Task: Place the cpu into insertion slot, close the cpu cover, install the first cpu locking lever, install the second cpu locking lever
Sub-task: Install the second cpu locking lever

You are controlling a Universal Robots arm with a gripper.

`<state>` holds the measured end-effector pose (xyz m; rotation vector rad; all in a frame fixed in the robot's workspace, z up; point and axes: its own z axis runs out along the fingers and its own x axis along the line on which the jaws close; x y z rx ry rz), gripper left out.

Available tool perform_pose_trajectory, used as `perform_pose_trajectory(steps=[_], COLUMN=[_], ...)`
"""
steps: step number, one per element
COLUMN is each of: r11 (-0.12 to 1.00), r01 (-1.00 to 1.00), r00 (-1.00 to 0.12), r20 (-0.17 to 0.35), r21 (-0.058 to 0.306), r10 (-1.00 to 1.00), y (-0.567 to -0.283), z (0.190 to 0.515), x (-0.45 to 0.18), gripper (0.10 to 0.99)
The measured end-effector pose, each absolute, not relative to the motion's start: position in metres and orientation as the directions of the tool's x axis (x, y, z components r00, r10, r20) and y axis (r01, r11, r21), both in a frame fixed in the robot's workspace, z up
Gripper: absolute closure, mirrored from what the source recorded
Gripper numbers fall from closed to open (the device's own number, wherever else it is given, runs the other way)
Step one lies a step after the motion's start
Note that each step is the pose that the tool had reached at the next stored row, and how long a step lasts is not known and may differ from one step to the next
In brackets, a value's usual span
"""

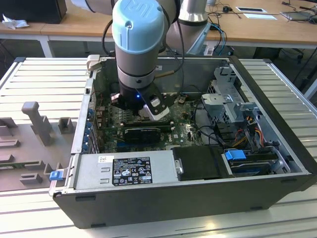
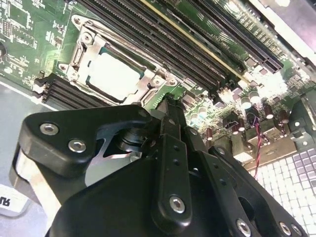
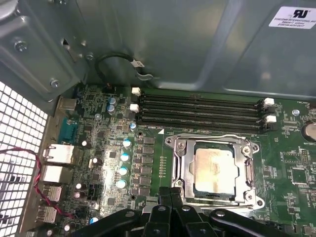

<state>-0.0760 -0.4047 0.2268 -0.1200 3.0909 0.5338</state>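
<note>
The open dark grey computer case lies on its side on a ribbed metal table, and the arm with its pale blue joint cap reaches down into it. Inside, along the near wall, a grey power supply box carries a black label with white print and a small white sticker; I won't read them off. Beside it sits a black drive bay, then a blue clip among black and coloured cables, and a silver drive cage at the far corner on the exterior view's right. A green motherboard covers the case floor. On it, the small pale silver-beige square cpu already lies flat in the insertion slot with its dark frame, and the silver metal cpu cover with a square window is folded down around the chip, so the chip's face shows through the window. Long black memory slots run just beside the socket. A white sticker with dark print sits on the grey case wall. The black gripper hovers right at the socket's edge; its fingers are pressed together, holding nothing that I can see.
</note>
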Motion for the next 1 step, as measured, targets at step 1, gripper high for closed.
perform_pose_trajectory(steps=[1], r11=[0.939], r01=[-0.076], r00=[-0.997], r20=[-0.016], r21=[0.335], r10=[-0.075], y=[-0.4047], z=[0.2275], x=[-0.0760], gripper=[0.980])
